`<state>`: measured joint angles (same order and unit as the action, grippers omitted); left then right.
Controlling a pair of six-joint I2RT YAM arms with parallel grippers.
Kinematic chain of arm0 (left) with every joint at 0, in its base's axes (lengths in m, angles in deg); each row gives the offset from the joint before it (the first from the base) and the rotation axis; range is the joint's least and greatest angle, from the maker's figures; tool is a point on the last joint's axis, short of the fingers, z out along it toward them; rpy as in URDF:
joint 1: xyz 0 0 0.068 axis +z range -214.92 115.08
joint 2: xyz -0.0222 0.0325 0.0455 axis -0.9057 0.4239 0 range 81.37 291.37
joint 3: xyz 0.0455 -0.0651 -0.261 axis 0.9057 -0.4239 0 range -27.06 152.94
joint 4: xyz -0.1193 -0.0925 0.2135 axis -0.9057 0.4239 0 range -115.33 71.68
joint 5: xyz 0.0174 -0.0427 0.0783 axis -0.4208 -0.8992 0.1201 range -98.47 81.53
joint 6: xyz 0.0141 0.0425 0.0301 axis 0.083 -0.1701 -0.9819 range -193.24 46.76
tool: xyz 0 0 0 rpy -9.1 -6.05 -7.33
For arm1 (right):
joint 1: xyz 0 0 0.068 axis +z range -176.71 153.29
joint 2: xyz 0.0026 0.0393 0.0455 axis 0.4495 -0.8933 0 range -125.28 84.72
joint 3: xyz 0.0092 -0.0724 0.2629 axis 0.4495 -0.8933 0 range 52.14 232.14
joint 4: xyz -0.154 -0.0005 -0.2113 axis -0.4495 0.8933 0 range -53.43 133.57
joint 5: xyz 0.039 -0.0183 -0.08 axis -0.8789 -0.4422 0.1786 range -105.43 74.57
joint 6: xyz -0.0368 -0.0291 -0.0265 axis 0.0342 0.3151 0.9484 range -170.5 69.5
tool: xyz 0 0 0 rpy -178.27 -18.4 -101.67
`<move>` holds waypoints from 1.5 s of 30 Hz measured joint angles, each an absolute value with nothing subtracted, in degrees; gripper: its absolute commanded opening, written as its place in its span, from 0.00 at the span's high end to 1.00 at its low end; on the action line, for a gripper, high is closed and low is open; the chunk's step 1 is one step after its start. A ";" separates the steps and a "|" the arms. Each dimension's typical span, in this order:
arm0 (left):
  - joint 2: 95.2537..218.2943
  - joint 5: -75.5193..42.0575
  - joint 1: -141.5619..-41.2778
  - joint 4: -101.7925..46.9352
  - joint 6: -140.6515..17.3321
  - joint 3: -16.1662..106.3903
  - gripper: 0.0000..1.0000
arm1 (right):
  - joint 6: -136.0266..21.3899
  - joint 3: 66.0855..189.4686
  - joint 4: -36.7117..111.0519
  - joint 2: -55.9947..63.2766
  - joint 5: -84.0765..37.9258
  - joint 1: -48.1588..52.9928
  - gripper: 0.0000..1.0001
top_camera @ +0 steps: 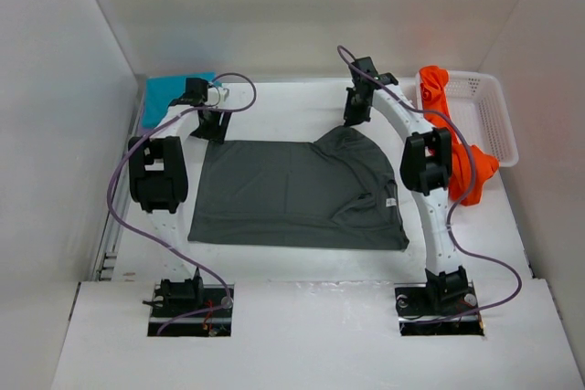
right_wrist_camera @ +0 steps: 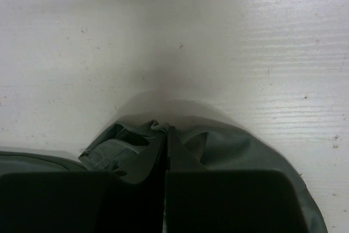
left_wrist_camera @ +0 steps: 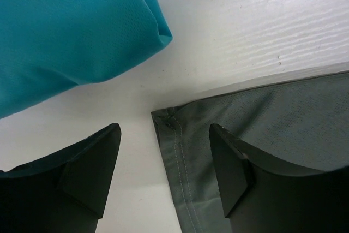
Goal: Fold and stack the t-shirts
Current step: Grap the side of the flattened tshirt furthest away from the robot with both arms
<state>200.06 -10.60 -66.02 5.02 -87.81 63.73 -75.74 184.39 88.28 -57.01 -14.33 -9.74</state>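
Plain dark grey t-shirt (top_camera: 292,194), teal t-shirt (top_camera: 169,93), bright orange t-shirt (top_camera: 477,169), white mesh basket (top_camera: 480,107), white table (top_camera: 302,267).

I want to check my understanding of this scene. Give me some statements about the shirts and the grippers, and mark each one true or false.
1. The right gripper is shut on the dark grey t-shirt. True.
2. The left gripper holds the teal t-shirt. False: it is open, above a corner of the dark grey t-shirt.
3. The orange t-shirt hangs over the rim of the basket. True.
4. The teal t-shirt overlaps the dark grey t-shirt. False: bare table separates them.
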 measured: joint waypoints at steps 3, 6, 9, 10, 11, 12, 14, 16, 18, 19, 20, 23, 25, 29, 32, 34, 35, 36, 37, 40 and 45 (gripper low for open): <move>201.24 -10.91 -66.00 5.72 -87.76 63.73 0.44 | -75.52 183.30 88.10 -56.27 -14.13 -9.74 1.00; 202.53 -11.67 -66.02 6.55 -87.57 63.73 0.53 | -75.30 182.05 87.62 -55.46 -13.83 -9.74 1.00; 202.79 -12.37 -66.02 6.79 -87.28 63.79 0.69 | -75.21 181.02 87.36 -54.52 -13.67 -9.74 1.00; 202.84 -12.55 -66.02 6.90 -87.13 63.79 0.74 | -75.15 180.83 87.34 -54.23 -13.67 -9.74 1.00; 202.88 -12.79 -66.02 6.97 -87.04 63.79 0.79 | -75.10 180.61 87.21 -53.91 -13.65 -9.74 1.00; 202.88 -12.94 -66.07 7.01 -86.91 63.79 0.83 | -75.10 180.54 87.16 -53.67 -13.63 -9.74 1.00; 202.88 -13.27 -66.11 7.06 -86.89 63.79 0.87 | -75.08 180.04 86.66 -52.88 -13.50 -9.74 1.00; 202.86 -13.33 -66.11 6.95 -87.00 63.73 0.89 | -74.89 177.87 86.03 -51.13 -13.39 -9.74 1.00; 201.85 -13.40 -66.18 5.37 -87.83 62.09 0.89 | -74.67 173.83 85.37 -47.98 -13.24 -9.72 1.00; 200.87 -13.29 -66.29 4.41 -88.40 60.56 0.89 | -74.64 170.97 84.76 -45.73 -13.06 -9.67 1.00; 199.58 -13.18 -66.48 3.60 -89.25 58.55 0.89 | -74.64 167.95 84.15 -43.39 -12.87 -9.59 1.00; 194.69 -12.57 -66.99 1.53 -92.57 52.14 0.89 | -74.69 157.85 82.33 -34.54 -12.43 -8.82 1.00; 191.06 -12.04 -67.38 0.06 -95.28 48.43 0.89 | -74.93 150.84 80.69 -28.07 -12.28 -7.86 1.00; 185.83 -11.63 -67.95 -2.30 -99.78 44.38 0.89 | -76.20 138.07 77.98 -16.77 -12.01 -5.30 1.00; 183.10 -11.02 -67.86 -4.00 -102.43 41.23 0.89 | -78.05 129.57 76.37 -10.74 -11.73 -3.42 1.00; 181.86 -10.56 -67.73 -4.38 -103.59 39.27 0.89 | -79.61 124.74 75.71 -7.83 -11.64 -2.26 1.00; 181.24 -10.36 -67.66 -4.42 -104.07 38.31 0.90 | -80.46 122.49 75.49 -6.59 -11.60 -1.72 1.00; 180.70 -10.21 -67.60 -4.35 -104.46 37.54 0.90 | -81.18 120.70 75.34 -5.54 -11.51 -1.28 1.00; 180.04 -10.03 -67.58 -4.27 -104.86 36.69 0.90 | -81.94 119.01 75.27 -4.51 -11.42 -0.82 1.00; 177.24 -9.68 -67.64 -3.94 -105.55 34.35 0.90 | -83.85 115.47 74.92 -1.78 -10.94 0.08 1.00; 172.74 -9.27 -68.63 -3.76 -105.71 33.65 0.89 | -86.19 112.63 74.90 3.60 -9.96 0.38 1.00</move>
<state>172.74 -9.27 -68.63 -3.76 -105.71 33.65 -86.19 112.63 74.90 3.60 -9.96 0.38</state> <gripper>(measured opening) 0.109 0.008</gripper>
